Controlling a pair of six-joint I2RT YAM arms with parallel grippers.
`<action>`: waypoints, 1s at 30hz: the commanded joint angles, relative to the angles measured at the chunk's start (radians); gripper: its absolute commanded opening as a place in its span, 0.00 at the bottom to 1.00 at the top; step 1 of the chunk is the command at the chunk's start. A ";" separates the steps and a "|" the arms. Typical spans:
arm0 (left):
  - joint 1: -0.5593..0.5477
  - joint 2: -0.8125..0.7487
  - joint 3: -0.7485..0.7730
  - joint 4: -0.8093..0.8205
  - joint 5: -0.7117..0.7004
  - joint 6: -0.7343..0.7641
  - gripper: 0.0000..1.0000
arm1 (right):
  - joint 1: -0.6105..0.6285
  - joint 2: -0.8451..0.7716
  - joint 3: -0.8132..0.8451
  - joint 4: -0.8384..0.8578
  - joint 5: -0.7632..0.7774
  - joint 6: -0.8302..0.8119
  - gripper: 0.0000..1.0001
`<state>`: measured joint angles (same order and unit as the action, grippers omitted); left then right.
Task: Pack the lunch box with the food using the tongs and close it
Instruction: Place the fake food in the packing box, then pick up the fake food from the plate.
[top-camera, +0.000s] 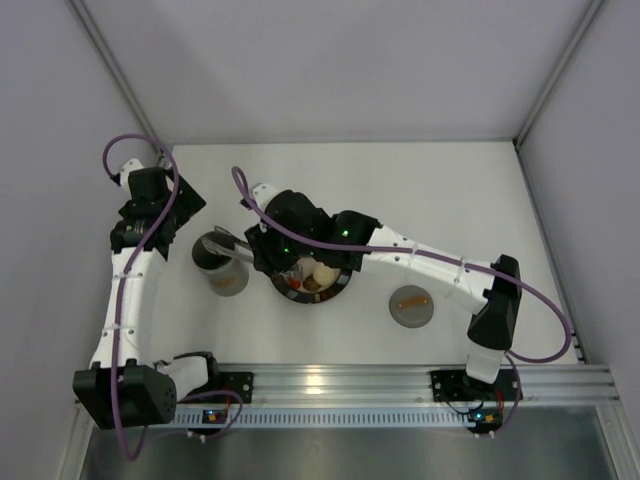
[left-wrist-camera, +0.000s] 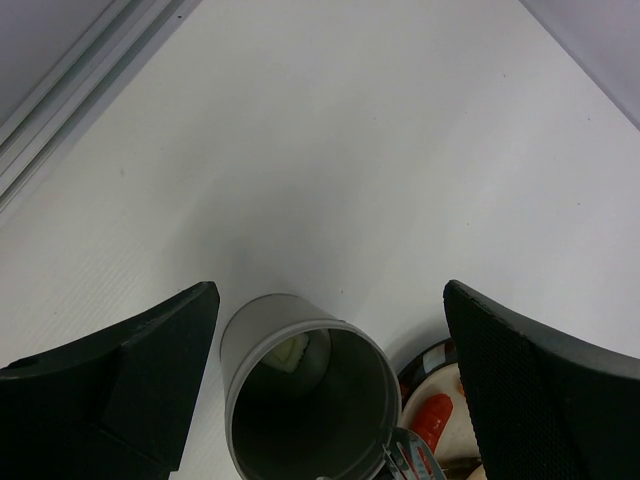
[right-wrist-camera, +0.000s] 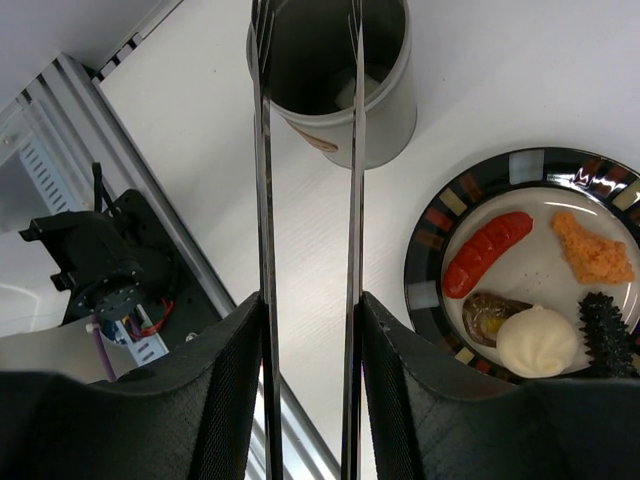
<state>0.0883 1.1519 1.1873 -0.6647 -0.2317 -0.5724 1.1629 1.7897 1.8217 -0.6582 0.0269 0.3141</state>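
Presently: tongs (right-wrist-camera: 263, 200) clamped in the right gripper (right-wrist-camera: 310, 300), one slim arm lying against each finger, so a squeeze of the gripper would pinch the tips together. The arms run near parallel. The tips stand apart over the mouth of the lunch box (right-wrist-camera: 385, 110), with nothing seen between them, so the tongs read as open and empty. A pale piece (right-wrist-camera: 345, 92) lies at the bottom of the box, probably one item already packed.

Lunch box upright on the table (top-camera: 400, 190), lid off, just beside the plate (right-wrist-camera: 425, 250); the short reach between the two suits tong transfers.

Rest of the food on the plate:
- red sausage (right-wrist-camera: 487, 255)
- orange piece (right-wrist-camera: 592, 248)
- white bun (right-wrist-camera: 537, 340)
- brown piece (right-wrist-camera: 487, 312)
- dark spiky piece (right-wrist-camera: 607, 335)

All lie loose, and none touches the tongs.

Left gripper (left-wrist-camera: 330, 290) has its jaws wide and nothing held. It hovers by the box, which shows between its fingers, but no contact is visible. Judged to be stationed there to steady the can should the tongs knock it.

Lid (top-camera: 411, 305) sits handle up on the table on the far side of the plate, well apart from the box. Likely parked out of the way until packing ends.

Judgement: early in the job. Next, the tips need to swing over to the plate.
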 joint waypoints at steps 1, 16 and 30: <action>0.005 -0.018 -0.006 0.054 0.002 0.011 0.99 | 0.020 -0.038 0.056 0.046 0.028 -0.012 0.40; 0.008 -0.006 -0.023 0.070 0.038 0.014 0.99 | -0.100 -0.276 -0.221 0.046 0.163 0.034 0.40; 0.008 -0.015 -0.044 0.070 0.072 0.014 0.99 | -0.170 -0.423 -0.561 0.040 0.228 0.121 0.42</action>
<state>0.0906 1.1522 1.1526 -0.6399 -0.1734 -0.5697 0.9936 1.4422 1.2793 -0.6540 0.2306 0.4030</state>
